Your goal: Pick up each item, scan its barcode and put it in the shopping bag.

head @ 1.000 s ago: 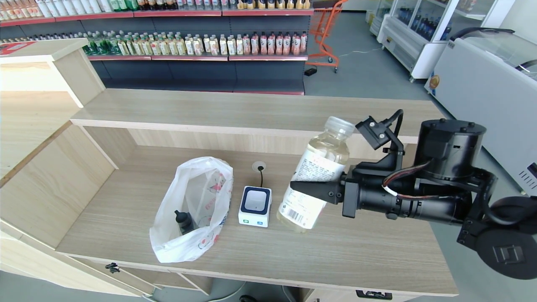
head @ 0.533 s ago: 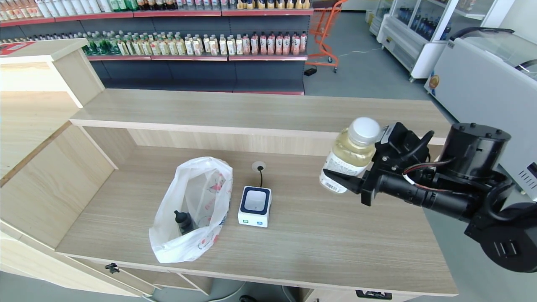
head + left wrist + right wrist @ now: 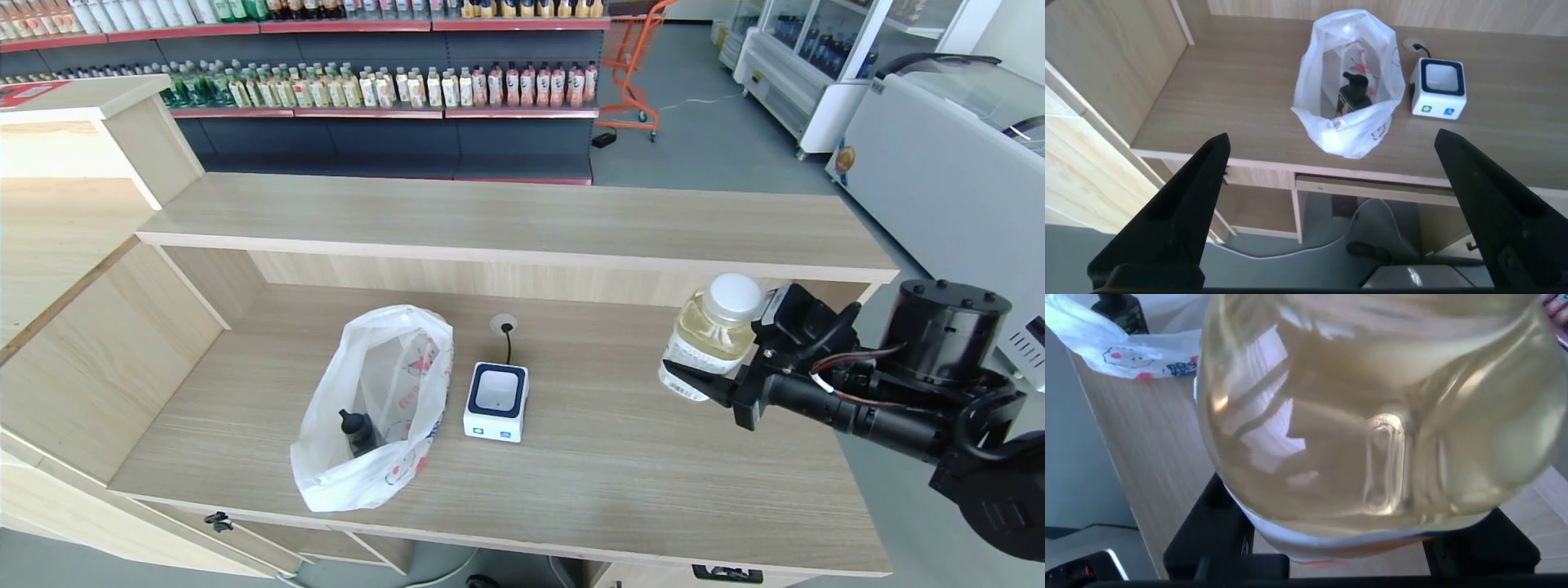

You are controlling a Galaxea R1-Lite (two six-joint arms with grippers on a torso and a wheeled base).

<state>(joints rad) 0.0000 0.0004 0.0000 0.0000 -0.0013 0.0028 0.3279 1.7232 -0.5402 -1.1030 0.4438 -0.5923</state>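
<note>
1. Head view: the right end effector pinches a clear bottle of pale yellow liquid around its labelled lower body, with the white cap up and the base lifted off the table
2. That bottle hangs at 3 o'clock of the barcode scanner, well apart from it, over the right part of the table
3. The scanner is a small white box with a dark window. It stands on the table, and its cable runs to a grommet at its 12 o'clock
4. A white shopping bag lies just beside the scanner at its 9 o'clock, mouth open, with a dark bottle inside
5. Left wrist view: the left end effector has its fingers spread wide with nothing between them, out past the table's near edge, with bag and scanner beyond
6. Right wrist view: the clear bottle's upper body sits close up above the grip, with a corner of the bag behind it
</note>
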